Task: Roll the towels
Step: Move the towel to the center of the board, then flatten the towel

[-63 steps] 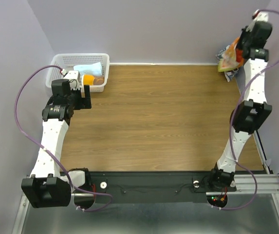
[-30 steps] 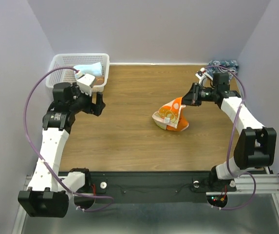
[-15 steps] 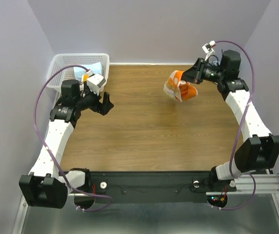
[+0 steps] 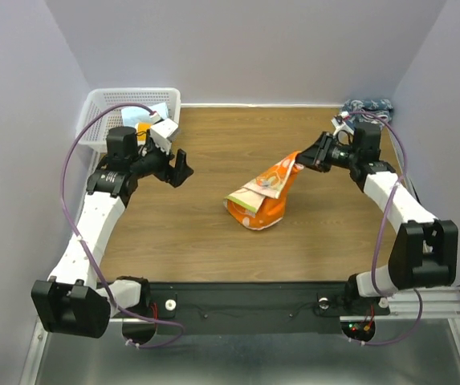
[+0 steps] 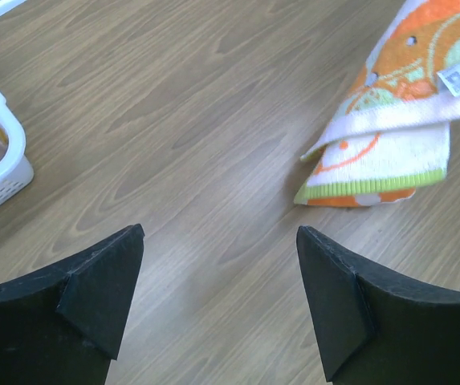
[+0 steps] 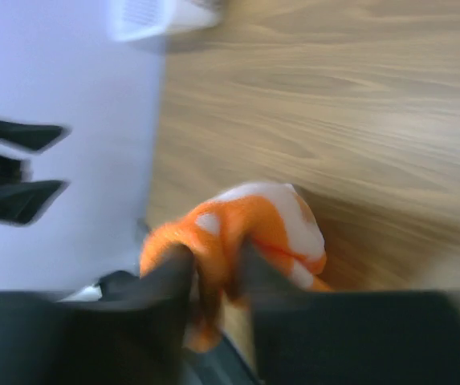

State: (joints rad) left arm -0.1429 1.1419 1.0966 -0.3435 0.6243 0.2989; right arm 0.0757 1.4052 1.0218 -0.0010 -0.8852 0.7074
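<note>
I see white plastic mesh basket (image 4: 133,91) in wooden bench (image 4: 213,144) far-left corner | orange-print white cloth towel (image 4: 260,196) mid-bench, hanging from right claw (image 4: 298,158) | dark-blue patterned cloth towel (image 4: 368,105) far-right corner

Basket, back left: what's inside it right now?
A light blue cloth and something orange show inside the white basket. The left arm covers its near side, so the rest is hidden.

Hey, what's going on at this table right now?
The right pincer is opening, letting go of one end of the orange-printed towel, whose lower end appears to reach the wooden table. The left pincer is open and empty, hanging over bare wood near the white basket. The dark blue patterned towel lies bunched in the far right corner. Neither is rolled yet.
</note>
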